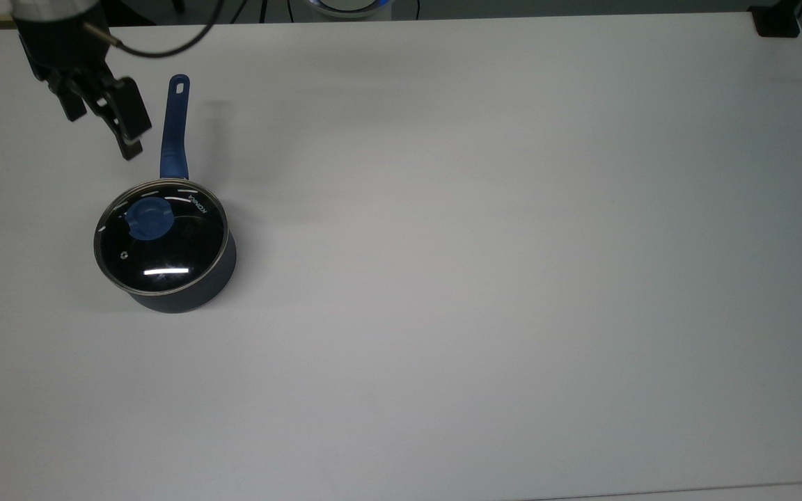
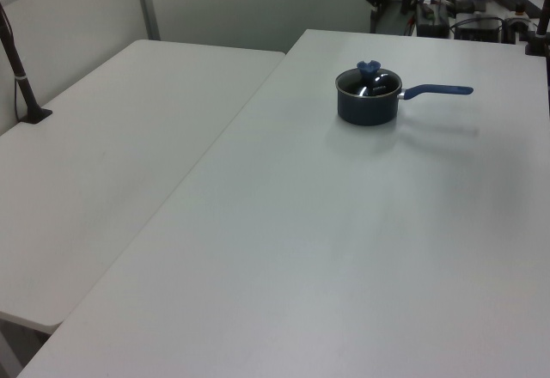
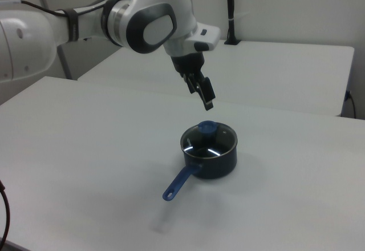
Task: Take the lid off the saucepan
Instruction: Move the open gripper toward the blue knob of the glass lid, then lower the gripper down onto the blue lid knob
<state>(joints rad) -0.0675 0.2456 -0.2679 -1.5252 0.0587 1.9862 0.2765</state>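
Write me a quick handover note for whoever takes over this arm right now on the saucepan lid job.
End effector: open, empty, in the air, off the top view's left of the saucepan handle.
Lid: still seated on the saucepan, blue knob up.
Saucepan: on the white table, handle pointing to the top view's top.
Done: nothing gripped yet.
Left: move over the knob, descend, close on it, lift the lid off.

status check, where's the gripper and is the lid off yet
Gripper open, empty, in the air to the top view's left of the pan handle. Lid on the saucepan, knob untouched. Nothing in the way.
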